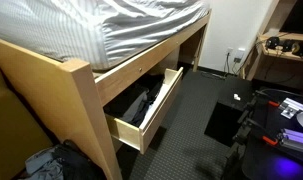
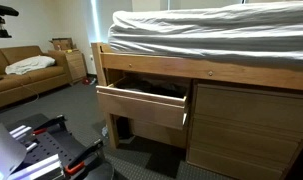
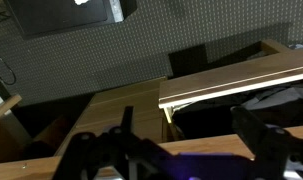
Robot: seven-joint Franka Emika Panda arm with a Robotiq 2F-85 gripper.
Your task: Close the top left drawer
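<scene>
Wrist view first: gripper (image 3: 181, 150) is spread wide. Its two dark fingers (image 3: 91, 155) are well apart with nothing pinched between them. The top left drawer (image 3: 236, 85) sits ahead of the gripper, off toward the picture's right, and isn't touching the fingers. Its pale top edge shows as one long strip slanting up to the right, with dark stuff (image 3: 276, 100) inside, on the gripper's side of that edge. Grey carpet (image 3: 111, 60) fills the far side beyond the gripper.

In an exterior view the top left drawer (image 1: 126, 132) hangs way out from under the bed (image 1: 121, 30). Its long axis runs parallel to the bed rail, and the plain front points at the lower right of the picture. Honestly can't pick the gripper out here, so no placing the two against each other.

In an exterior view from the front, the drawer (image 2: 141, 105) juts out below the bed rail (image 2: 201, 72) with its flat front facing the camera. A stack of shut drawers is right beside it, and a sofa (image 2: 26, 75) is well off behind.
</scene>
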